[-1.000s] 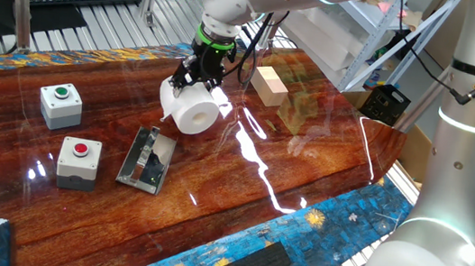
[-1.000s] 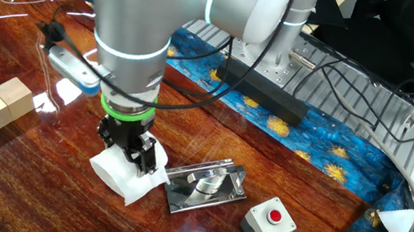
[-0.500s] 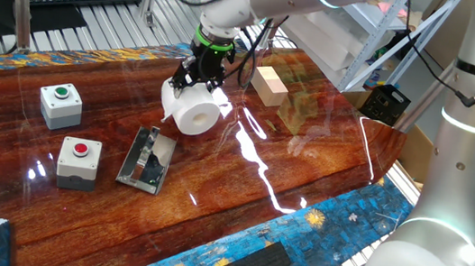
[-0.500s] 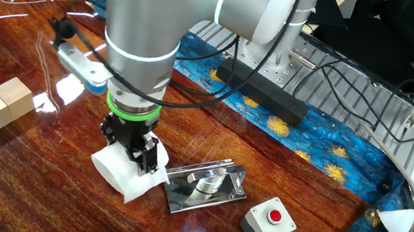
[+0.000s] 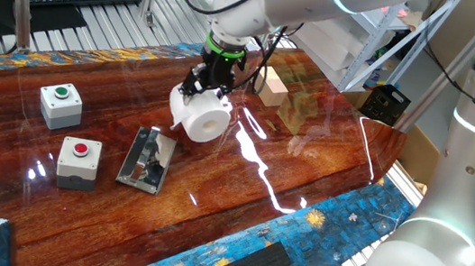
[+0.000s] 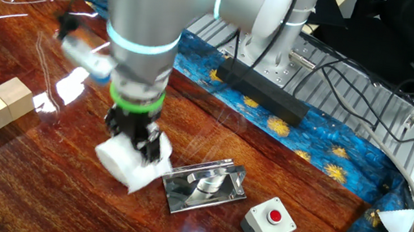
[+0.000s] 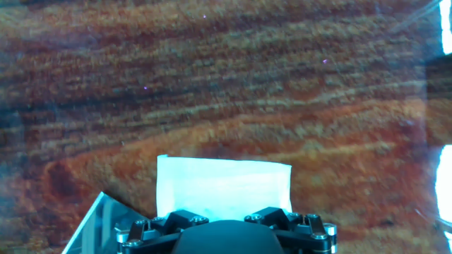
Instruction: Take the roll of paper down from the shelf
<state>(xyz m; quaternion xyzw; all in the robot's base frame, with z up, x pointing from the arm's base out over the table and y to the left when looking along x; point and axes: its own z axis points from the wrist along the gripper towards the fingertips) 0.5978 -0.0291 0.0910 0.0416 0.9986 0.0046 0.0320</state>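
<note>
The roll of paper (image 5: pixel 204 118) is plump and white, with its small central hole facing the camera. My gripper (image 5: pixel 201 89) is shut on it from above and holds it just over the table. In the other fixed view the roll of paper (image 6: pixel 124 162) hangs under the gripper (image 6: pixel 135 134), left of the shelf. The shelf (image 5: pixel 147 159), a shiny metal plate with a bar, lies flat on the table and holds nothing; it also shows in the other fixed view (image 6: pixel 205 186). The hand view shows the roll of paper (image 7: pixel 223 187) between my gripper's (image 7: pixel 224 224) jaws.
Two grey button boxes, one green-topped (image 5: pixel 60 104) and one red-topped (image 5: pixel 78 162), stand left of the shelf. Wooden blocks (image 5: pixel 270 86) lie behind the gripper. A white rack (image 5: pixel 345 33) stands at the back right. The second arm's base (image 5: pixel 459 178) is at the right.
My gripper has carried the roll a little to the right, away from the shelf and closer to the wooden blocks. The shelf and button boxes have not moved.
</note>
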